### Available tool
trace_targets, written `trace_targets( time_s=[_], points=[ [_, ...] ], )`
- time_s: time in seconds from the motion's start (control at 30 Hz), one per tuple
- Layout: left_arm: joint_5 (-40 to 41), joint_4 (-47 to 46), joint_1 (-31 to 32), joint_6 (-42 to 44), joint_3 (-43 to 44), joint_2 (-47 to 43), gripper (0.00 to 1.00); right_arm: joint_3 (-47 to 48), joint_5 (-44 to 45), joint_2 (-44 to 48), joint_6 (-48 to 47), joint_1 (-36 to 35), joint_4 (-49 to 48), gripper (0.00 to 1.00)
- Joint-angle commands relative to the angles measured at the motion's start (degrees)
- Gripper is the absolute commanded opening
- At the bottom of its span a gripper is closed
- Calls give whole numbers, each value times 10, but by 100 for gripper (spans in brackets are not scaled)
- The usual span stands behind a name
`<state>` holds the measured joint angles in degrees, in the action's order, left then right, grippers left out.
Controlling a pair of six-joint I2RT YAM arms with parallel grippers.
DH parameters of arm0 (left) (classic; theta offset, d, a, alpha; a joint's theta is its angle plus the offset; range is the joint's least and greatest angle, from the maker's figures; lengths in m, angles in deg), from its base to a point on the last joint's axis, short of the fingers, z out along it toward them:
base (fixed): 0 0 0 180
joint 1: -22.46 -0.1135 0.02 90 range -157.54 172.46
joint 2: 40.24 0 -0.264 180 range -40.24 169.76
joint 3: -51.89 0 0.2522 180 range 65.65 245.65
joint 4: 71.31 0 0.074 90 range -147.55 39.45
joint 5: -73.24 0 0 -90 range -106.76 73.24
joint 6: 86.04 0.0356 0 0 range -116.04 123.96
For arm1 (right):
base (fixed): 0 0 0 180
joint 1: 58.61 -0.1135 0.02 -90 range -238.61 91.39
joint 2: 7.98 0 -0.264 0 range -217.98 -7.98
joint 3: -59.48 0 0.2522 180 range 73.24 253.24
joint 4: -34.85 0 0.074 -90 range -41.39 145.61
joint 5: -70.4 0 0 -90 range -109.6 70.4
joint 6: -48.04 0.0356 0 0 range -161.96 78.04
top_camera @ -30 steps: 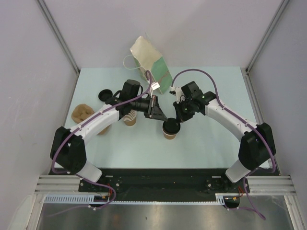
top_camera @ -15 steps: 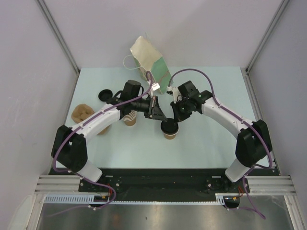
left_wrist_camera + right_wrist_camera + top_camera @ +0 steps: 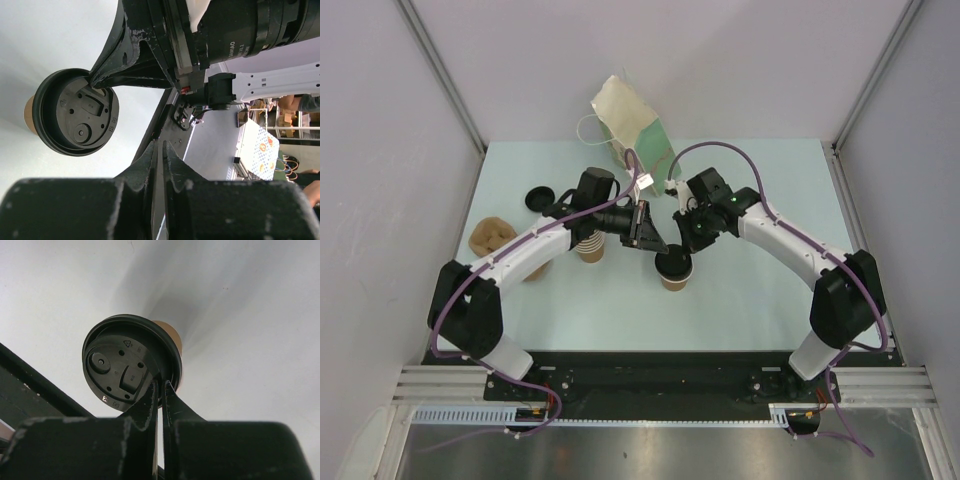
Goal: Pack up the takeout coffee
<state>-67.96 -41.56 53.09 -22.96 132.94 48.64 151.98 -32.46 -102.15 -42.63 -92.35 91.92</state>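
Now right pincer [image 3: 160, 383] clenched, empty, tips at rim of takeout coffee [image 3: 127, 362]; left pincer [image 3: 159, 143] clenched nearby.

One lidded cup [image 3: 673, 270] (brown), one bag [image 3: 638, 135]

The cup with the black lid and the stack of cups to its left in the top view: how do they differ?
The cup with the black lid is one closed cup; the stack of cups is several nested cups with no lid showing. The lidded cup stands in plain view; the stack is partly covered by the left arm. Both are brown paper and stand upright on the table.
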Motion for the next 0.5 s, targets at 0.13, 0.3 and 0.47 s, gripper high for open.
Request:
trace_targets(
  time_s=[0.13,0.3,0.47],
  points=[
    [3,0,0,7,7,5,12,26,6,5,-7,-2,19,0],
    [1,-2,0,6,7,8,12,26,4,0,-9,-1,24,0],
    [2,-2,0,5,6,9,12,26,-3,-7,-9,-1,25,0]
  ],
)
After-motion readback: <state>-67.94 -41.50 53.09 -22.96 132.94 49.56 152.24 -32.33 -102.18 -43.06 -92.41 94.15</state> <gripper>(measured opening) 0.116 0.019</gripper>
